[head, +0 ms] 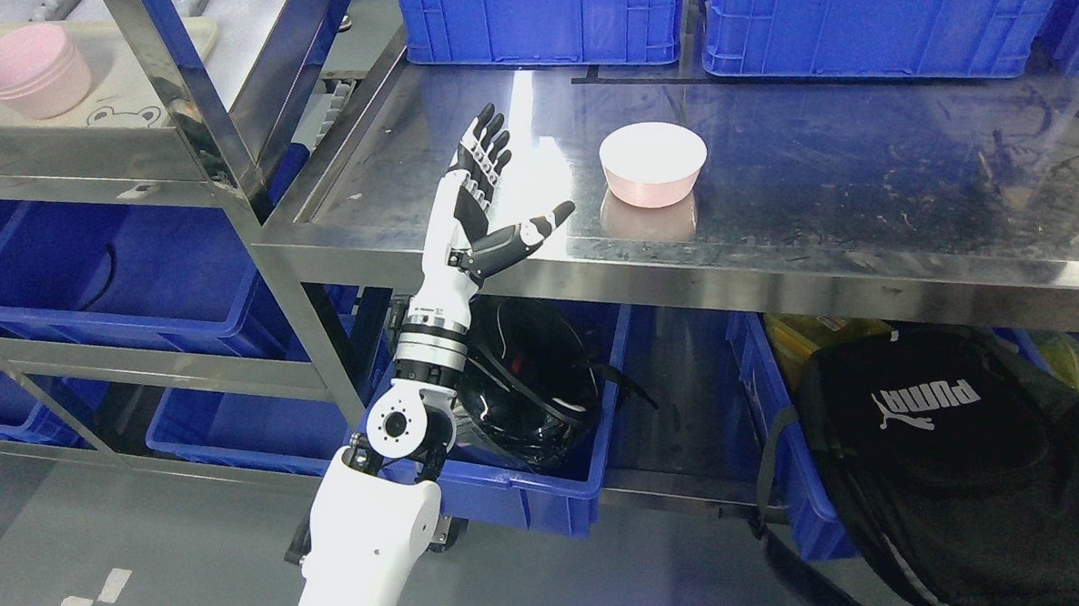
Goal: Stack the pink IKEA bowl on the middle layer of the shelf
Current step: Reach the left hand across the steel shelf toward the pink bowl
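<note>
While left robot hand [489,191] is held over front-left edge of steel shelf [862,189], fingers spread, nothing grasped, pink bowl [653,164] sits upright mid-shelf, well apart, reachable. Pink bowl stack [30,70] is seen on neighbouring rack, likely stacking target.

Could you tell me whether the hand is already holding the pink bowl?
No, the left hand is open, apart from the pink bowl.

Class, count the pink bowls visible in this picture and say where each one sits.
2, possibly more: one pink bowl on the steel shelf, right of the open left hand; a nested pink stack on the tray upper left, its number unclear.
</note>
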Controlling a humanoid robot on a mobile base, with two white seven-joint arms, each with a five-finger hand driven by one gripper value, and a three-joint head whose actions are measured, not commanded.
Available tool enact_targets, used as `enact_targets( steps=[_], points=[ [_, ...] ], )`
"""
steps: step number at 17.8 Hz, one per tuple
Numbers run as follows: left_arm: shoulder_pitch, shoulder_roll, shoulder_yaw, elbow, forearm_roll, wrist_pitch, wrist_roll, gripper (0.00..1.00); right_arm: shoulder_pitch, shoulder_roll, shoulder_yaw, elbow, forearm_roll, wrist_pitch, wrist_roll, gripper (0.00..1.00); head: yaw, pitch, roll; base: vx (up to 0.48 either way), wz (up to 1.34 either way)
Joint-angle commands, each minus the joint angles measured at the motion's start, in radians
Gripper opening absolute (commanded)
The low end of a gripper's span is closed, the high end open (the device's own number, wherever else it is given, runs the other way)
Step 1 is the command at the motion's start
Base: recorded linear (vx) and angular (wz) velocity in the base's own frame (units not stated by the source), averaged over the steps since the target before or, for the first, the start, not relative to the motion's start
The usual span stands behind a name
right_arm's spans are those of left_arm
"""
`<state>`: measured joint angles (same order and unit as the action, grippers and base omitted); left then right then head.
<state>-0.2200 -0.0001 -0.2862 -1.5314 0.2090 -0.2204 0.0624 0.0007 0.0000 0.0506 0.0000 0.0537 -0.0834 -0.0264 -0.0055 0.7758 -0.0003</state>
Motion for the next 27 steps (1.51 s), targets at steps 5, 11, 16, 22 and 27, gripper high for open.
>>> enact_targets(
  steps=[5, 11, 16, 22, 27],
  points=[
    [-0.004, 0.018, 0.1, -0.004, -0.06, -0.008, -0.012, 1.0, 0.022, -0.017, 0.0, -0.017, 0.0, 0.001, 0.0, 1.0, 0.0, 0.0, 0.0, 0.0, 0.0],
    [-0.152, 0.132, 0.09, -0.003, -0.445, 0.099, -0.332, 1.0, 0.022, -0.017, 0.0, -0.017, 0.0, 0.001, 0.0, 1.0, 0.0, 0.0, 0.0, 0.0, 0.0],
    [-0.385, 0.13, 0.062, -0.006, -0.914, 0.121, -0.506, 0.99, 0.022, -0.017, 0.0, -0.017, 0.0, 0.001, 0.0, 1.0, 0.0, 0.0, 0.0, 0.0, 0.0],
    [-0.49, 0.126, -0.137, 0.043, -1.177, 0.142, -0.674, 0.98, 0.022, -0.017, 0.0, -0.017, 0.0, 0.001, 0.0, 1.0, 0.0, 0.0, 0.0, 0.0, 0.0],
    [-0.521, 0.018, -0.154, 0.157, -1.225, 0.133, -0.688, 1.0, 0.022, -0.017, 0.0, -0.017, 0.0, 0.001, 0.0, 1.0, 0.0, 0.0, 0.0, 0.0, 0.0]
  ],
)
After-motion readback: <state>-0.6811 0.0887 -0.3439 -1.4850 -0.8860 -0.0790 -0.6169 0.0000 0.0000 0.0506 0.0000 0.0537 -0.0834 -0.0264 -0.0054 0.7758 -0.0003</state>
